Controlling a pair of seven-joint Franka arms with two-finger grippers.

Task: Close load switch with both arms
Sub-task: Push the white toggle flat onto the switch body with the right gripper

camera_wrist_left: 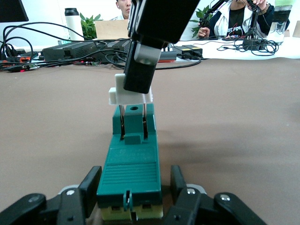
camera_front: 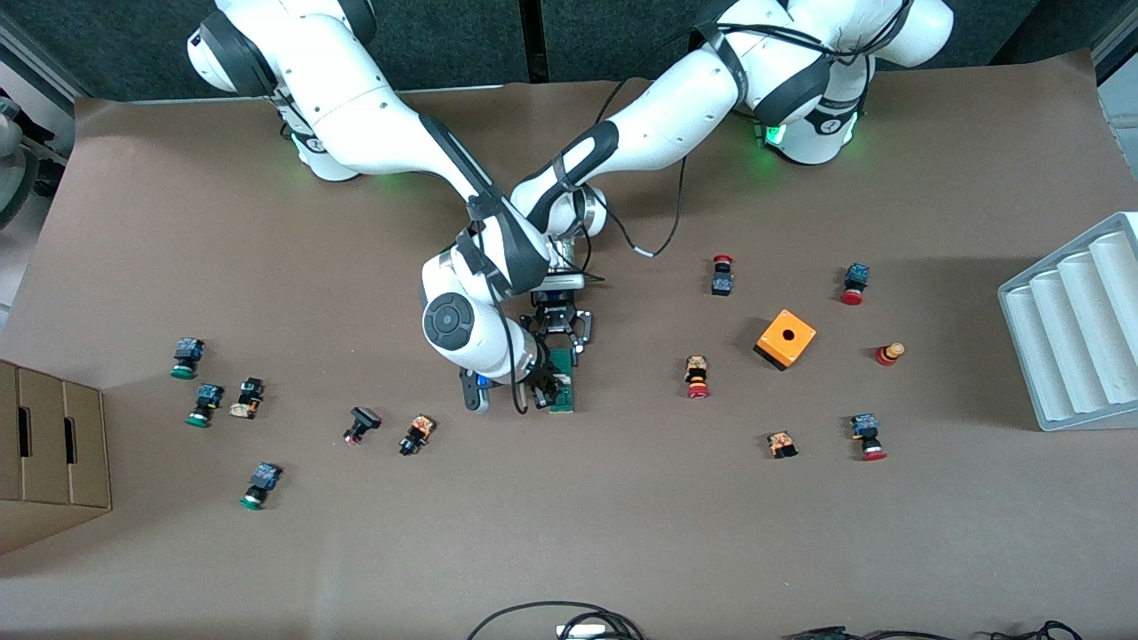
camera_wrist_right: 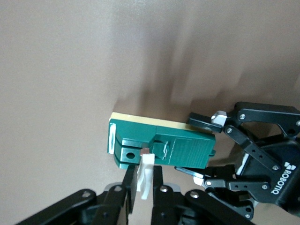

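Green, rigid and light, the load switch (camera_front: 562,380) lies mid-bench, its end clamped by my left end effector (camera_wrist_left: 132,194) while my right end effector (camera_wrist_right: 143,185) pinches its white tab (camera_wrist_right: 146,176).

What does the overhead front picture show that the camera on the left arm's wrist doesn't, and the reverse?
Only the front view shows the orange cube, the scattered push-buttons and the cardboard box. Only the left wrist view shows people at a cluttered desk and the right gripper pinching the white tab. Both show the load switch on the table, its end between the left gripper's fingers.
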